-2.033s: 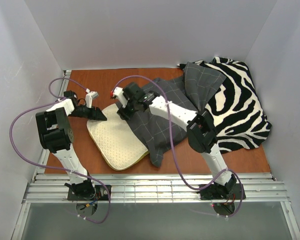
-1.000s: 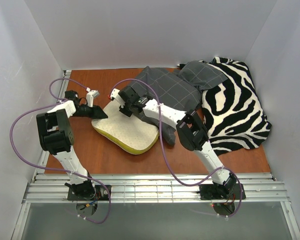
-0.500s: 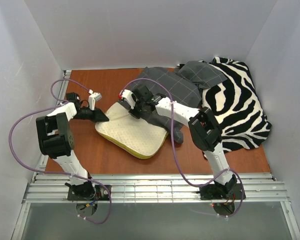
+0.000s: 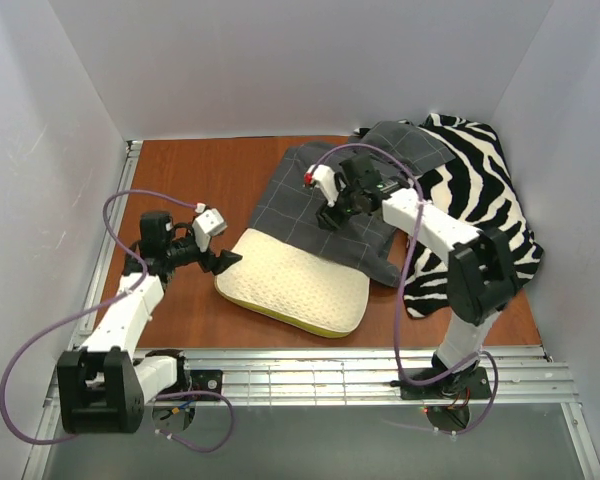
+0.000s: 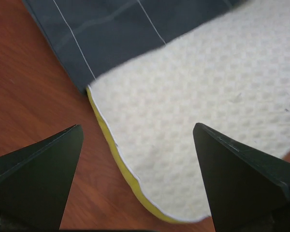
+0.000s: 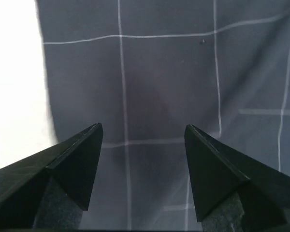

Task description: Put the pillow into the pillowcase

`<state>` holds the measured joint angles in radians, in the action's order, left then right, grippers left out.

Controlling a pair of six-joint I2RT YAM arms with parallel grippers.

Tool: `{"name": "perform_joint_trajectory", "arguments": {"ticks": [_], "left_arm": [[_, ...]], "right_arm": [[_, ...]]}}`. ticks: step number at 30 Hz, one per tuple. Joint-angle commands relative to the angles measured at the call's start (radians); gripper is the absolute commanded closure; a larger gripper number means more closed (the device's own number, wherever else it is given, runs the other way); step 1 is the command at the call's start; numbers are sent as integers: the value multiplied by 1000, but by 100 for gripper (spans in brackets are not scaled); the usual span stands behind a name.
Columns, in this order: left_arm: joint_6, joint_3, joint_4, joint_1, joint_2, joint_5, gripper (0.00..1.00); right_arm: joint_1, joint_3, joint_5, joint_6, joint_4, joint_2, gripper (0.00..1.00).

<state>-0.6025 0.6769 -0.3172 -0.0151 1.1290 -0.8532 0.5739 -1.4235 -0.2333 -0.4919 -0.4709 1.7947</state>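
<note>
The cream pillow lies on the table, its far part under the dark grey grid pillowcase. In the left wrist view the pillow shows its dimpled top and yellow-green edge, with the pillowcase behind it. My left gripper is open and empty at the pillow's left corner. My right gripper is open and empty just above the pillowcase, which fills the right wrist view; a white patch at that view's left is the pillow.
A black-and-white zebra fabric is heaped at the right, partly under the pillowcase's far corner. Bare brown table shows at the back left and front. White walls enclose the table. A metal rail runs along the near edge.
The right gripper moved right and back over the pillowcase, which now lies spread flatter. The left arm drew back toward the near left. The pillow shifted right and toward the front.
</note>
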Motion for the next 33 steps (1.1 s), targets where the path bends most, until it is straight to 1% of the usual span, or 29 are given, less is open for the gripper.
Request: {"name": "perform_joint_trajectory", "arguments": {"ticks": [1, 2, 3, 4, 5, 6, 8, 9, 10, 11, 12, 13, 14, 15, 20, 27, 31, 33], "left_arm": [[12, -114, 410, 101, -75, 153, 13], [-38, -131, 456, 119, -71, 192, 13], [-57, -143, 548, 138, -55, 206, 12], [-78, -155, 596, 167, -35, 226, 12], [-107, -154, 634, 182, 25, 274, 13], [-112, -154, 730, 194, 56, 314, 13], [-128, -140, 800, 225, 116, 353, 13], [-161, -145, 875, 239, 158, 368, 12], [-186, -155, 917, 250, 178, 371, 12], [-222, -181, 950, 259, 195, 371, 12], [-283, -192, 1005, 273, 230, 362, 12], [-311, -203, 1030, 279, 244, 359, 11], [-333, -220, 1050, 283, 256, 353, 11], [-377, -223, 1066, 291, 270, 336, 11], [-486, -263, 1136, 331, 357, 321, 11], [-470, -181, 1244, 383, 520, 437, 11], [-467, -113, 1294, 386, 616, 499, 13], [-468, -82, 1313, 386, 670, 549, 16]], "right_arm": [[12, 53, -26, 220, -14, -196, 35], [12, 119, -34, 277, 1, -228, 38], [12, 150, -55, 312, 18, -256, 41], [14, 172, -117, 361, 18, -296, 57], [29, 214, -139, 381, 28, -313, 64], [43, 228, -147, 398, 34, -325, 70], [87, 256, -191, 427, 34, -330, 78], [104, 290, -201, 431, 38, -330, 80], [119, 316, -204, 423, 46, -328, 80], [138, 339, -208, 412, 51, -327, 85], [141, 383, -210, 409, 55, -310, 87], [139, 399, -209, 408, 55, -296, 89], [138, 411, -213, 398, 54, -279, 92], [139, 432, -219, 388, 49, -255, 93], [141, 479, -189, 388, 101, -198, 96], [139, 541, -158, 368, 100, -216, 97], [141, 578, -153, 360, 104, -236, 97], [141, 595, -144, 363, 112, -245, 97]]}}
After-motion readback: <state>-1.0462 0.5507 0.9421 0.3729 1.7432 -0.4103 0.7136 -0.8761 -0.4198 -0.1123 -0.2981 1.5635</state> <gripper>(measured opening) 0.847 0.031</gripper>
